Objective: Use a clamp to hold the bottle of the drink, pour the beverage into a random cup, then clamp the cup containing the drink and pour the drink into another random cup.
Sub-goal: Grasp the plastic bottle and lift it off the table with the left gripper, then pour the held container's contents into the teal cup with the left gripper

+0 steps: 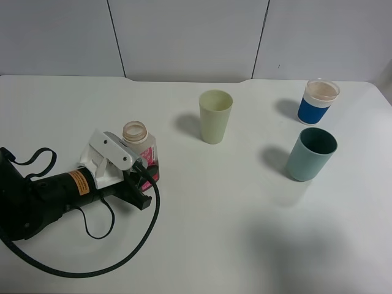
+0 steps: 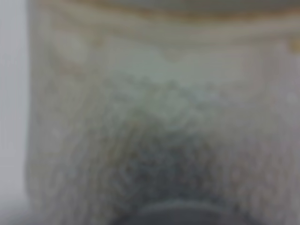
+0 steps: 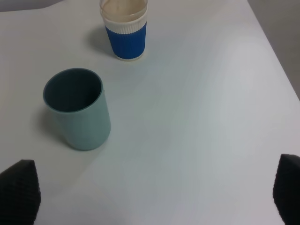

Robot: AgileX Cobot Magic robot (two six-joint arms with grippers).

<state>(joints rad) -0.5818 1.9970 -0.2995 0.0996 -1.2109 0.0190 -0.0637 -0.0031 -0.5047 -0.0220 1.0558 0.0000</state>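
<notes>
The left gripper (image 1: pixel 135 171) is closed tight on the small clear plastic bottle with the pink label (image 1: pixel 142 144), which stands upright and uncapped on the left of the white counter (image 1: pixel 233 233). The right gripper (image 3: pixel 152 192) hangs wide open with nothing between its fingertips, above the counter near the teal plastic cup (image 1: pixel 312 153). The step in hand appears to be securing the bottle before lifting. To do that well, the arm should raise it straight up with the mouth level, carry it to the pale yellow-green cup (image 1: pixel 215 116), the nearest one, and tilt only once the mouth is over the rim. The left wrist view is filled by a blurred close surface (image 2: pixel 154 117), presumably the bottle, so where the fingers bear cannot be checked. The far finger is hidden behind the bottle, the drink's level cannot be made out, and whether the blue paper cup with the white rim (image 1: pixel 318 102) is lidded or filled is unclear.
</notes>
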